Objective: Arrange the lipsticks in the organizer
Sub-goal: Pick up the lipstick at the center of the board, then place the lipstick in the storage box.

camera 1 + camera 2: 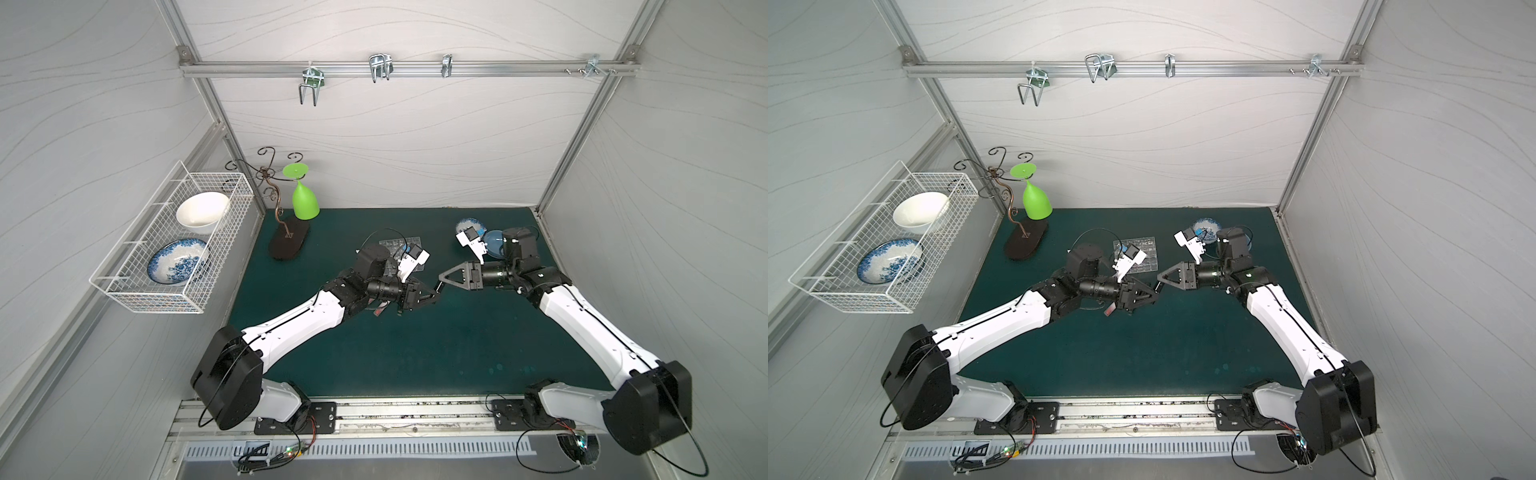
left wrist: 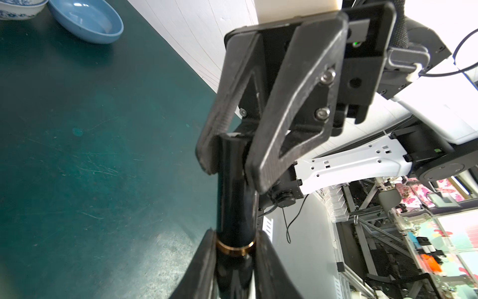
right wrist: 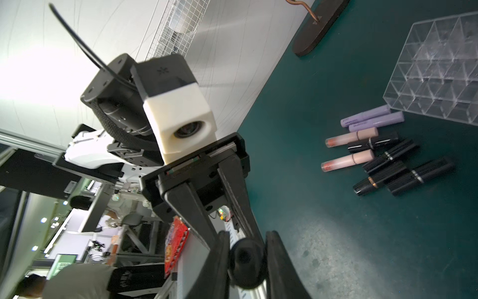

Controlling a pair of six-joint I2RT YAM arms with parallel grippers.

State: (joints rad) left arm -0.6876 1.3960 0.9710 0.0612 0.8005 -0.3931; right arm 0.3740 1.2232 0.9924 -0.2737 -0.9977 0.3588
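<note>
Both arms meet over the middle of the tabletop (image 1: 415, 345) with one black lipstick (image 2: 234, 196) strung between them, held clear of the surface; the left claw (image 2: 235, 234) is clenched on the barrel right at its gold band (image 2: 234, 248), and the right claw (image 3: 247, 239) is pinched shut on the tube's far end, so for this instant both have it; it looks to me like a pass from one arm to the other, though which is meant to keep it I cannot say; the other lipsticks (image 3: 388, 156), lilac, pink and black, lie in a loose heap on the tabletop just beside the organizer (image 3: 413, 67), whose cells, as far as the right wrist view shows them, look empty; the tube strikes me as light and quite stiff, but glossy and round, so it may twist or slide between hard fingers; I would grip it square across the barrel, clear of the band where cap and body probably part, since a pull along its length might draw the cap off; it has to stand upright over a cell, and those look snug, so a hold near one end leaves the other free to go in.
</note>
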